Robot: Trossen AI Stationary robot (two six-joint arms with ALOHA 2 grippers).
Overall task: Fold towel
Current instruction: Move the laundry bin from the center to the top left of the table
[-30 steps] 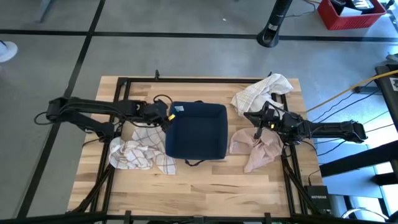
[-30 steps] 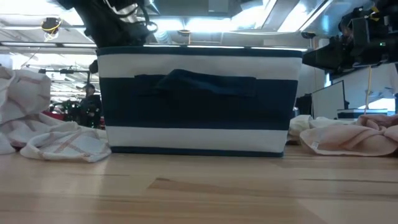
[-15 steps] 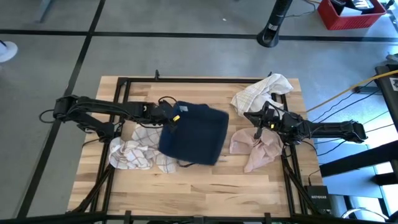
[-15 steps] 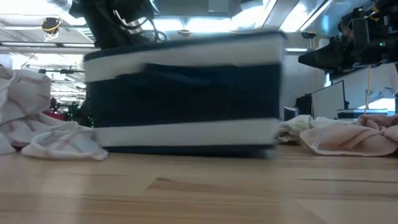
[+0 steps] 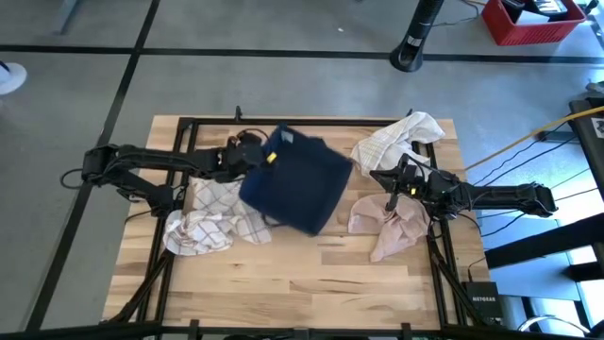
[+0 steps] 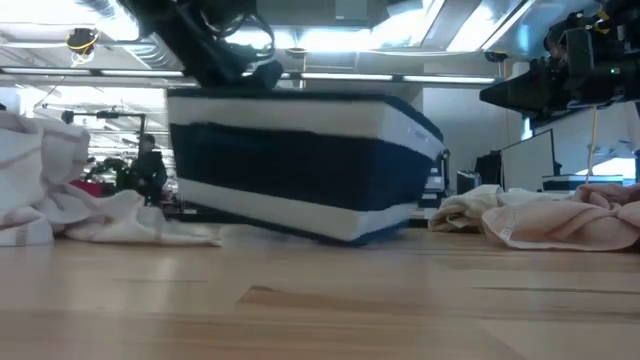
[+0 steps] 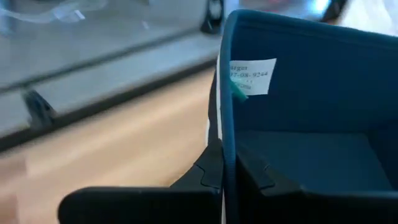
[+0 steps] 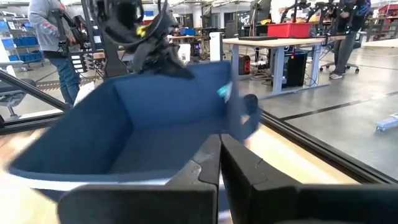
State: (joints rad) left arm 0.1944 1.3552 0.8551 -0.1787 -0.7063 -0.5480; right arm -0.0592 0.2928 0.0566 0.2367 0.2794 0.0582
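A matt navy-and-white striped fabric bin (image 5: pixel 294 189) with a paper label (image 7: pixel 252 76) sits tilted on a smooth pale wood table (image 5: pixel 311 283), among soft crumpled cloth towels, checked (image 5: pixel 208 227) and plain pink (image 5: pixel 389 225).

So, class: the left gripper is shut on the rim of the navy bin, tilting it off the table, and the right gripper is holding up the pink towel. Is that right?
Not quite. The left gripper is indeed shut on the navy bin, which is tilted, as the low view shows. But the right gripper holds nothing: in the high view the pink towel lies on the table.
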